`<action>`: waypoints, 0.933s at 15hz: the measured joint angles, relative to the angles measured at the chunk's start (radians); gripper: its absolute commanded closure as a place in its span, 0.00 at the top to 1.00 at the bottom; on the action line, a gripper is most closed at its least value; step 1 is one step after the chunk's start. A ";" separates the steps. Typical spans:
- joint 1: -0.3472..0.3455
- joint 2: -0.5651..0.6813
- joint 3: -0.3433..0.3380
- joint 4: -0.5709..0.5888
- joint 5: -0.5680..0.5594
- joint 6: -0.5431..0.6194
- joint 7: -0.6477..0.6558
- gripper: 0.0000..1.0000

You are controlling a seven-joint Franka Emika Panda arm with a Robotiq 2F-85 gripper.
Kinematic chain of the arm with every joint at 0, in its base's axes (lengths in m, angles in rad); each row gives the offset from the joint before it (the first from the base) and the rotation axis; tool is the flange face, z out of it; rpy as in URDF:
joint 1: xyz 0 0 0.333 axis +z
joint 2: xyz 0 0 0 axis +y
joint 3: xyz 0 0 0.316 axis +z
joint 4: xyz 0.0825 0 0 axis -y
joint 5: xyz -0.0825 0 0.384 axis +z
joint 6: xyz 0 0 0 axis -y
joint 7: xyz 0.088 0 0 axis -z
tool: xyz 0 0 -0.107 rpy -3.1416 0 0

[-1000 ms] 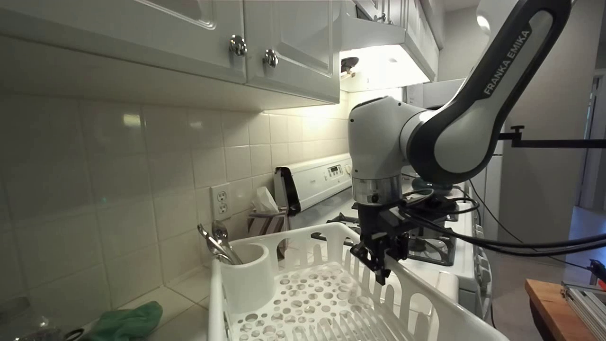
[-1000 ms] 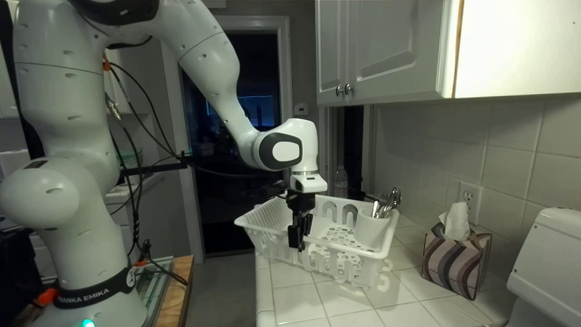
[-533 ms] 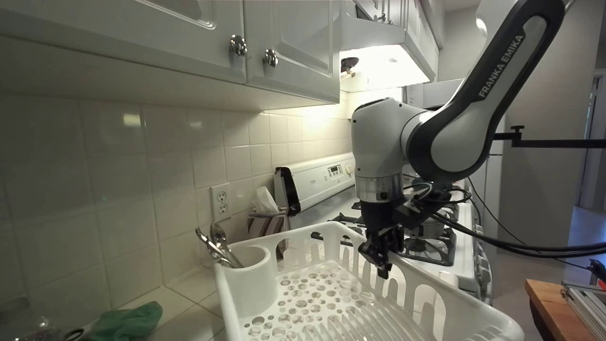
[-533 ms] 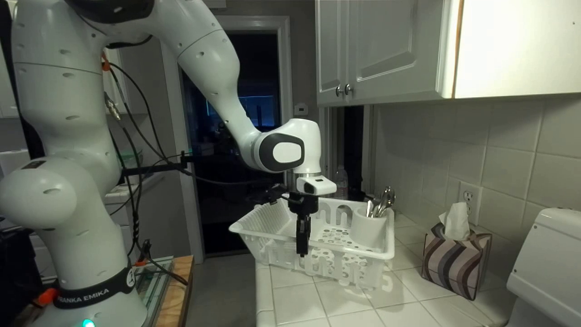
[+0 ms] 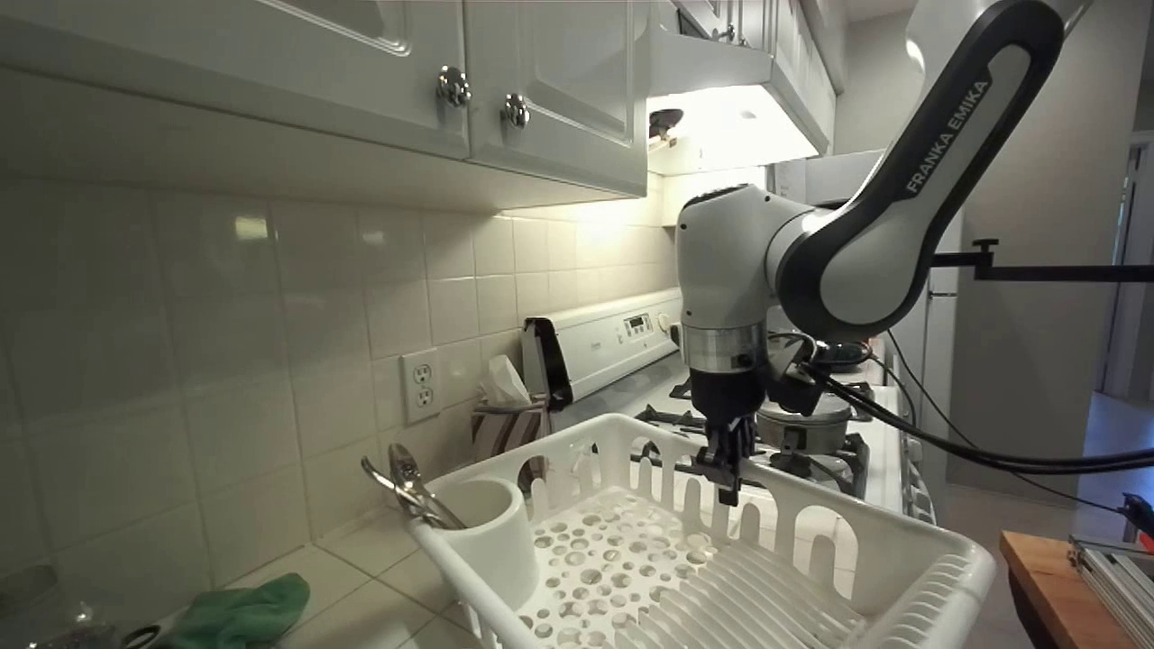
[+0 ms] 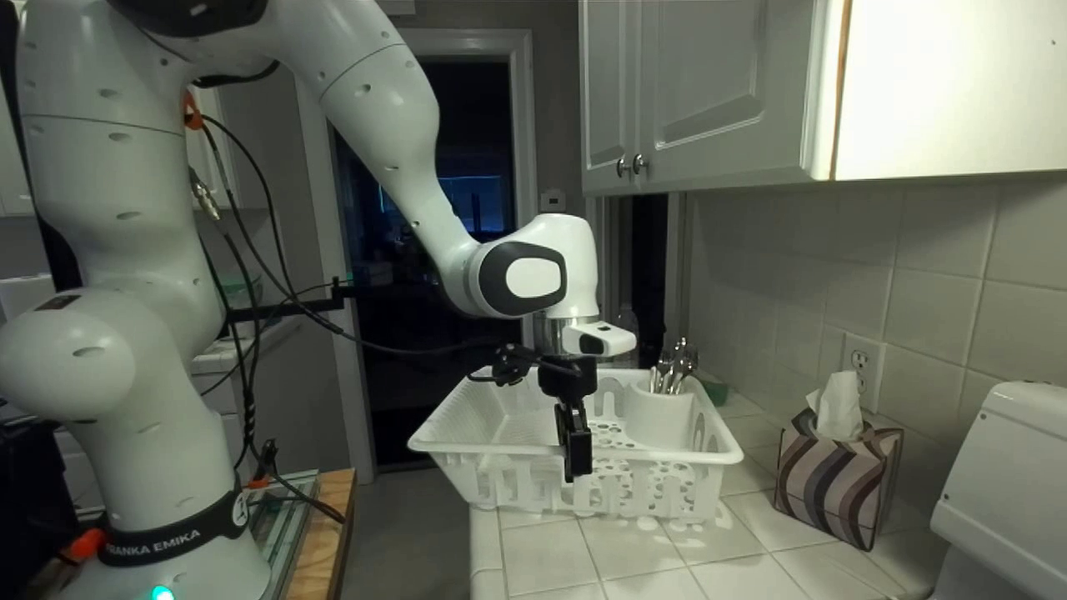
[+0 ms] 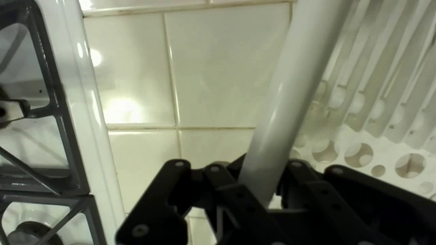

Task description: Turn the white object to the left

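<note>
The white object is a large white dish rack (image 5: 865, 509) on the tiled counter, upright, with rows of tines, a floor with round holes and a white utensil cup (image 5: 491, 532) at one corner. It also shows in an exterior view (image 6: 658, 455). My gripper (image 5: 728, 487) points down at the rack's long side next to the stove, also seen in an exterior view (image 6: 578, 462). In the wrist view the rack's rim (image 7: 282, 98) runs between the fingers of my gripper (image 7: 262, 177), which are closed around it. The fingertips are partly hidden by the rim and linkages.
A striped tissue box (image 6: 838, 475) stands by the wall on the counter. The white stove (image 5: 604, 347) with dark grates (image 7: 64, 136) and a pot (image 5: 802, 428) is beside the rack. A green cloth (image 5: 243, 613) lies near the wall. Upper cabinets (image 5: 559, 99) hang above.
The rack has turned on the counter with my gripper at its rim. My wrist has rotated and moved slightly right in both exterior views. The utensil cup has swung left in an exterior view.
</note>
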 measured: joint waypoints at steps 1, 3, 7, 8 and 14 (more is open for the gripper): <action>-0.004 0.000 -0.001 0.001 -0.002 0.008 -0.026 0.02; -0.011 0.002 -0.004 0.002 -0.002 0.026 -0.072 0.02; -0.019 0.012 -0.007 0.007 -0.022 0.045 -0.154 0.02; -0.018 0.015 -0.008 0.009 -0.042 0.045 -0.162 0.02; -0.017 0.033 -0.014 0.038 -0.139 0.064 -0.161 0.02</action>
